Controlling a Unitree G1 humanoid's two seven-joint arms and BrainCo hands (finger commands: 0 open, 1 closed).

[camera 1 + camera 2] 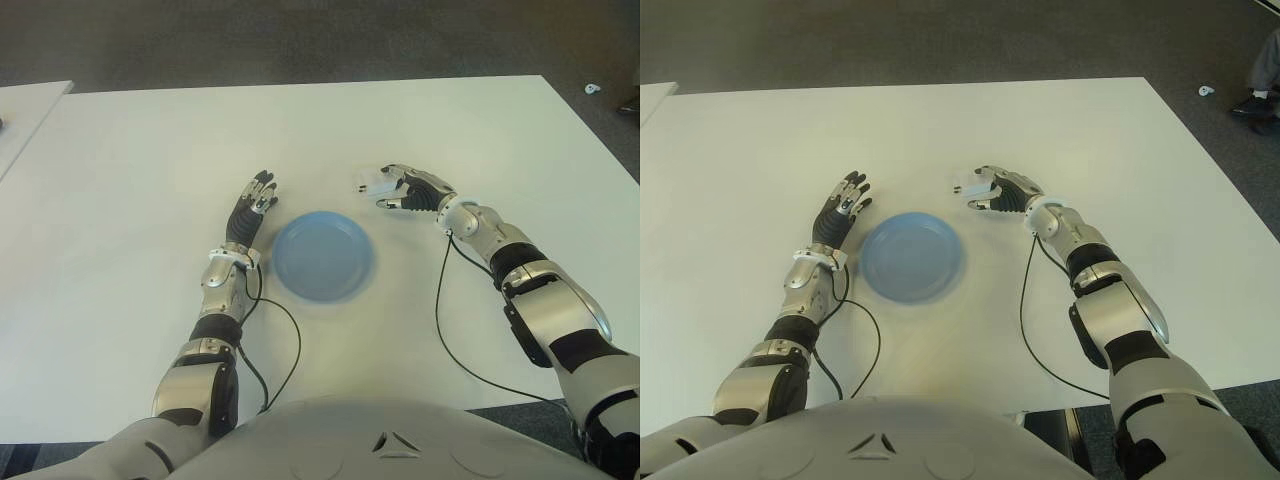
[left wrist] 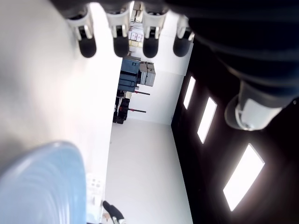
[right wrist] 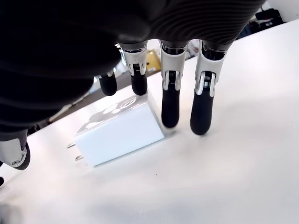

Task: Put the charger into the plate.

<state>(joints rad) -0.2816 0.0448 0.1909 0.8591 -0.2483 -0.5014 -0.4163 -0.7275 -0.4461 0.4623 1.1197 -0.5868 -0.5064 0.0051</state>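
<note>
Right now the right hand (image 1: pixel 405 192) is cupped over the white charger (image 3: pixel 119 133), fingers (image 3: pixel 170 109) curled down against its far side, the charger lying on the surface (image 1: pixel 150 160). Just beside this hand sits the blue plate (image 1: pixel 323 255). Beyond the plate, the left hand (image 1: pixel 250 208) lies spread, holding nothing.

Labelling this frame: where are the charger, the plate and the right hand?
charger (image 3: pixel 119 132): right wrist view, middle of its white body.
plate (image 1: pixel 322 255): left eye view, bare blue centre.
right hand (image 1: pixel 412 190): left eye view, back of the hand.
</note>
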